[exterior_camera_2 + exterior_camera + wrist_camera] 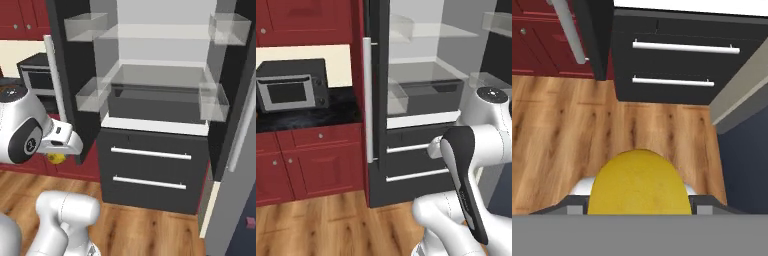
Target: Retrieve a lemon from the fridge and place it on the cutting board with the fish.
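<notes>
While the fridge point(160, 100) stands with both doors swung open and its clear shelves and bins bare, the lemon point(639, 182) is seen clamped between the two dark finger tips of the tool point(639, 207), which is closed on the fruit. In the hand view the yellow fruit sits in the foreground over the wooden floor point(562, 130), with the two white-handled freezer drawers point(682, 60) of the fridge beyond it. In the right base view the lemon point(56, 158) shows as a small yellow patch under the white hand, beside the left fridge door and in front of the red cabinets point(75, 170). The step in hand is judged to be the carry: retrieval appears done, and the fruit is held clear of the fridge. The place of the cutting board and the fish cannot be told from these pictures. The next move is judged to call for a firm grip on the round, smooth fruit, clearance from the open door and its long bar handle point(368, 100), and a turn toward the dark worktop point(306, 117) by the microwave point(292, 85).
</notes>
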